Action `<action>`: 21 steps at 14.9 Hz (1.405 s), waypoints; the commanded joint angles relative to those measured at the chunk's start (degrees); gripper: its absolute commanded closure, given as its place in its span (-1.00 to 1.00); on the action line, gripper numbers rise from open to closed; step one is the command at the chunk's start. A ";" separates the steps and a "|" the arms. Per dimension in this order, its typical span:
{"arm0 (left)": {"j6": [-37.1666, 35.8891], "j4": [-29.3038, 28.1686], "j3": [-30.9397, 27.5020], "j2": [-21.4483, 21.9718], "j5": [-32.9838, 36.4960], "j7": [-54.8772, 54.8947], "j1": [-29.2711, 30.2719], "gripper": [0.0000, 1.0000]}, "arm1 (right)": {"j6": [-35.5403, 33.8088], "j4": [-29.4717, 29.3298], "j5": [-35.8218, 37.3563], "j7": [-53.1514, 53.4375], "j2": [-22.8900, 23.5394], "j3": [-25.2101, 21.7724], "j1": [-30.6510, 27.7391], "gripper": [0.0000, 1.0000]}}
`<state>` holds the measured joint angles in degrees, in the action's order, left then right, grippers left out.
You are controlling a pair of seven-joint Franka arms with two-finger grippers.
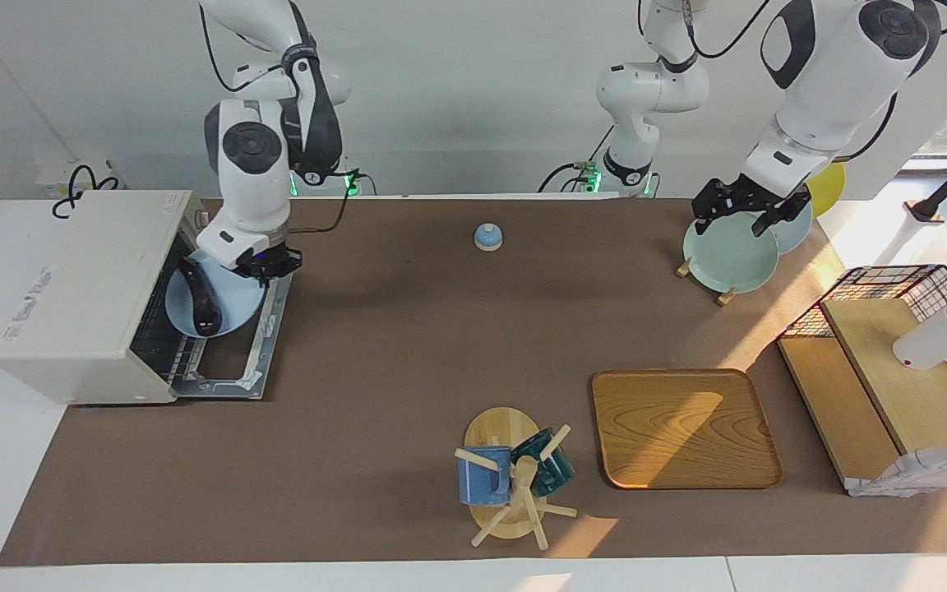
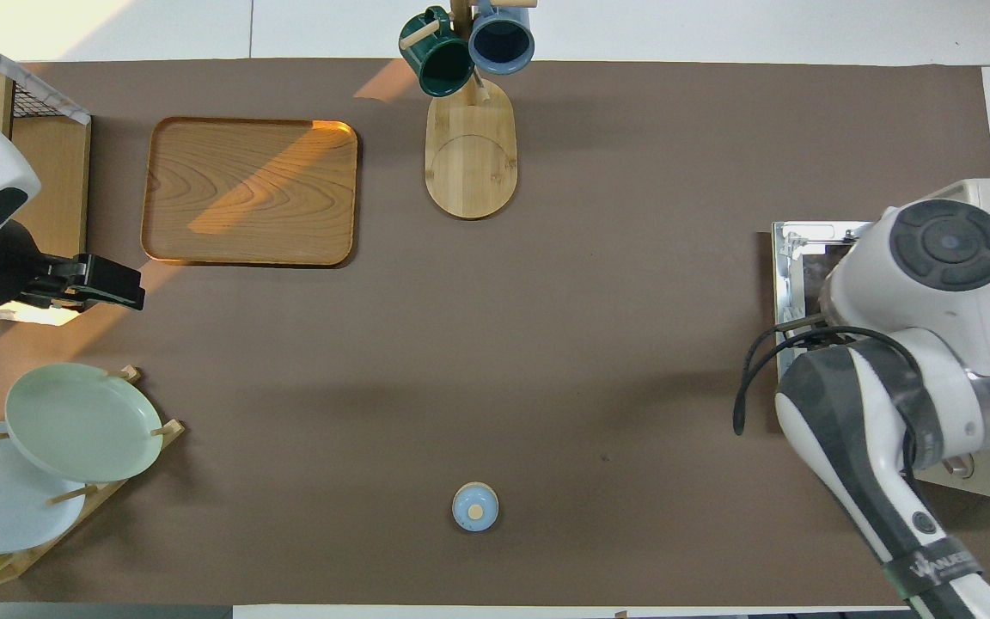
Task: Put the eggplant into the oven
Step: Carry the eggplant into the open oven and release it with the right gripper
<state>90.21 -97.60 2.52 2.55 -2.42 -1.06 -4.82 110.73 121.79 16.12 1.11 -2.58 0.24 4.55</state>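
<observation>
- Gripping the rim of a round pale-blue plate (image 1: 227, 306), the right gripper (image 1: 266, 265) had its fingers closed on it over the drop-down glass door (image 1: 264, 329) of the boxy cream toaster oven (image 1: 83, 296).
- The slender, glossy dark-purple eggplant (image 1: 200, 304) lay on that plate, at the oven's open mouth.
- The left gripper (image 1: 743, 215) hung over a pale-green plate (image 1: 728, 255) in the wooden plate rack (image 1: 724, 293), fingers spread apart, holding nothing.

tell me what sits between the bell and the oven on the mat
Nothing: in the facing view the mat is bare from the bell to the oven's open door.
</observation>
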 commanded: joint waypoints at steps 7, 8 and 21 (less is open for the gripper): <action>-0.65 0.39 -0.23 0.26 0.75 -0.35 -0.10 -1.00 | 14.42 11.19 0.58 -8.31 -2.96 1.07 -8.41 1.00; -0.74 0.39 -0.23 0.26 0.75 -0.35 -0.10 -1.00 | 16.08 11.63 0.58 -8.41 -2.69 1.07 -9.20 1.00; -0.74 0.39 -0.23 0.26 0.75 -0.35 -0.10 -1.00 | 6.69 1.36 -7.39 -13.86 -0.50 1.60 -5.00 0.28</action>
<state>90.24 -97.60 2.48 2.55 -2.42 -1.06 -4.82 120.63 127.41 13.32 -11.97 -4.30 1.36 -2.80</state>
